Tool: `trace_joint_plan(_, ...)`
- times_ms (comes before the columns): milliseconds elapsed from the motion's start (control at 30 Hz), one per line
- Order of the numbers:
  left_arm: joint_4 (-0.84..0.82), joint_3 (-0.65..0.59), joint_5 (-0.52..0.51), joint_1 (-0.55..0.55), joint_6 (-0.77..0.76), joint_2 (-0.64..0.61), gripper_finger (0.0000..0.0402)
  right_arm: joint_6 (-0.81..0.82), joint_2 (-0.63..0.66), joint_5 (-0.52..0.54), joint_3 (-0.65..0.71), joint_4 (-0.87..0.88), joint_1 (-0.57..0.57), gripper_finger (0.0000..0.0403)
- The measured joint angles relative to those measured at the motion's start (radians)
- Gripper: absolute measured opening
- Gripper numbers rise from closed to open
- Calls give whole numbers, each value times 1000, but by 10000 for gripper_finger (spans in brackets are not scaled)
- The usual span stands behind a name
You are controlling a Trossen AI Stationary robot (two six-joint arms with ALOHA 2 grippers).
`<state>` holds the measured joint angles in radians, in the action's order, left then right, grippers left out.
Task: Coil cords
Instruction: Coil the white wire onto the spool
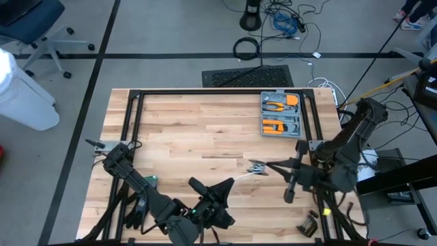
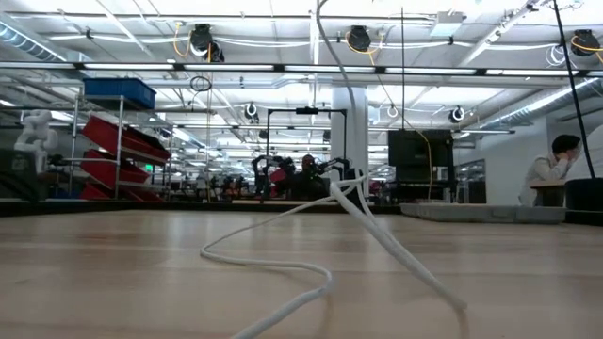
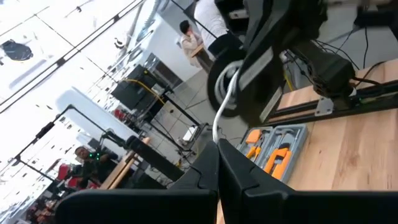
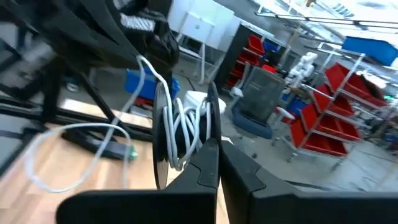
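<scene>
The cords [image 1: 254, 169], thin and white, hang as a small looped bunch just right of centre in the high view, over a pale wooden table [image 1: 191, 130]. An open tool case [image 1: 280, 113] with orange-handled tools lies at the upper right of the table. Grey floor surrounds it; the low view shows a large workshop hall behind. The right gripper [image 1: 268, 165] is closed on the rim of the cord's black spool. The left gripper [image 1: 233, 180], lower centre, is clamped on a cord strand.

Grey tool tray [image 1: 281, 113], perhaps pliers inside.
</scene>
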<state>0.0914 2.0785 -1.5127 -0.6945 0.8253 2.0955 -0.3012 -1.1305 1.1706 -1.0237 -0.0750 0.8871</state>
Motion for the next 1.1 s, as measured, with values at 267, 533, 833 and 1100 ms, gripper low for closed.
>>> trace_joint_plan(267, 1, 0, 0, 0, 23, -1, 0, 46, 33, 0, 0, 39, 98, 0)
trace_joint_plan(533, 0, -1, 9, -8, 23, -1, 29, 91, 38, 3, 0, 51, 134, 0)
trace_joint_plan(833, 5, -1, 232, -40, -72, -1, 98, 133, 44, 4, 0, 49, 167, 0)
trace_joint_plan(1100, -157, -2, 515, -23, -451, -1, 105, 158, 79, 4, 0, 2, 201, 0)
